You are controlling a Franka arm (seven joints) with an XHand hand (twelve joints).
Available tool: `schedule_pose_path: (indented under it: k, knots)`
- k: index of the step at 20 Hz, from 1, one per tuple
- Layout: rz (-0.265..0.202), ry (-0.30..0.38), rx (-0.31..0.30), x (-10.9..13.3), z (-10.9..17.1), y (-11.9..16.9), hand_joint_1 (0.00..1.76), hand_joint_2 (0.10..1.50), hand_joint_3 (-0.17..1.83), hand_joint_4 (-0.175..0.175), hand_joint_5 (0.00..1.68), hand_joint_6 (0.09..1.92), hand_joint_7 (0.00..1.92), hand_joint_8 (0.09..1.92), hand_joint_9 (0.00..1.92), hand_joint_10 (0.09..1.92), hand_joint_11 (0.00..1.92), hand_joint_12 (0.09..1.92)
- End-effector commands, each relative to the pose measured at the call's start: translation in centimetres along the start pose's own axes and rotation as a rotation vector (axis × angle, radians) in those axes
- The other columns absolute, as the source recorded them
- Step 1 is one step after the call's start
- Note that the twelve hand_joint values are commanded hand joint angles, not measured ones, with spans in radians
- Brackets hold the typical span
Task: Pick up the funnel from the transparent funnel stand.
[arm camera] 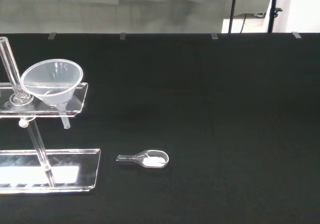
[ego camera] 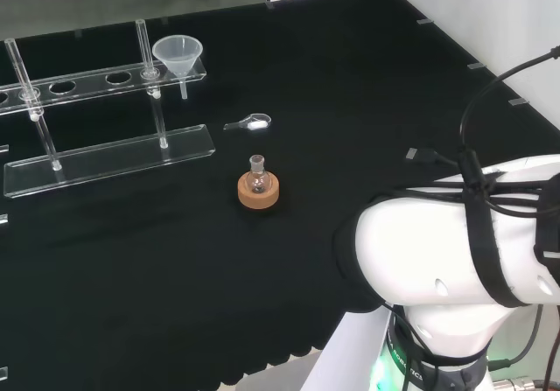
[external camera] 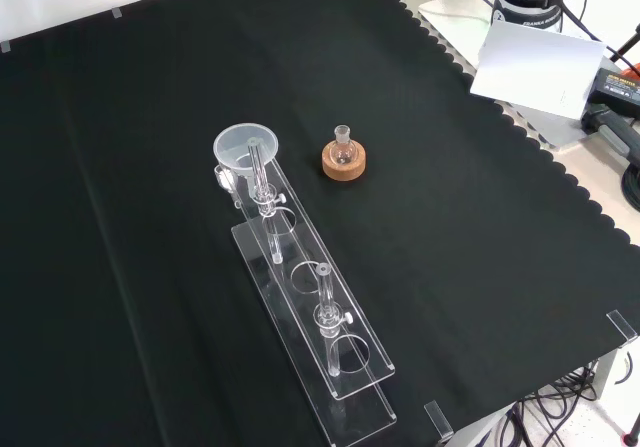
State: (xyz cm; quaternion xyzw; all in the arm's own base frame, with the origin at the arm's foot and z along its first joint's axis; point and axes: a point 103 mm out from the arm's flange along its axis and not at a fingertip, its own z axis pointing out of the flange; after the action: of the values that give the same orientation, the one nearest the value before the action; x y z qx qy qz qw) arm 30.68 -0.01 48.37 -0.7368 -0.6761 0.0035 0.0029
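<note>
Black cloth bears a funnel (ego camera: 178, 53) seated in its clear stand (ego camera: 105, 80); the hand's state I cannot tell.

I'm looking at a laboratory bench set-up: my table (ego camera: 350, 102) is draped in black cloth with a scalloped edge and carries chemistry glassware. At about ten o'clock in the head view a clear funnel stand (ego camera: 105, 120) holds a funnel (ego camera: 178, 54); near the centre a small round flask (ego camera: 257, 179) sits on a cork ring (ego camera: 259, 192), with a clear scoop (ego camera: 249, 123) of white powder at twelve o'clock from it.
</note>
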Motion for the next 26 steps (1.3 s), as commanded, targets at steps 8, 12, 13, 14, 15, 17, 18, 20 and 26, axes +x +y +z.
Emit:
schedule_pose_path:
  k: [8,12,13,14,15,17,18,20,26]
  knots:
    - [0.009,0.003,-0.002,0.5,0.3,0.6,0.00,1.24,0.34,0.039,0.18,0.09,0.00,0.30,0.15,0.60,0.17,1.35]
    - [0.032,-0.008,0.002,0.6,0.8,1.3,0.00,1.24,0.34,0.038,0.18,0.09,0.00,0.30,0.15,0.61,0.17,1.35]
    - [0.038,-0.006,0.009,0.6,1.0,1.5,0.00,1.24,0.34,0.037,0.18,0.09,0.00,0.30,0.15,0.61,0.17,1.35]
    - [0.045,-0.002,0.012,0.5,1.2,1.7,0.00,1.24,0.34,0.037,0.18,0.09,0.00,0.30,0.15,0.61,0.17,1.35]
    - [0.049,-0.006,0.010,0.5,1.5,1.9,0.00,1.24,0.34,0.037,0.18,0.09,0.00,0.30,0.15,0.61,0.17,1.35]
    - [0.059,-0.012,0.017,0.4,2.1,2.4,0.00,1.24,0.34,0.036,0.18,0.09,0.00,0.30,0.15,0.61,0.17,1.35]
    - [0.061,-0.010,0.026,0.4,2.4,2.7,0.00,1.24,0.34,0.036,0.18,0.09,0.00,0.30,0.15,0.61,0.17,1.35]
    - [0.061,-0.003,0.027,0.5,2.8,3.5,0.00,1.24,0.33,0.036,0.18,0.09,0.00,0.30,0.15,0.61,0.17,1.35]
    - [0.032,0.009,0.046,1.2,4.0,7.8,0.00,1.24,0.33,0.035,0.18,0.09,0.00,0.31,0.15,0.61,0.17,1.35]
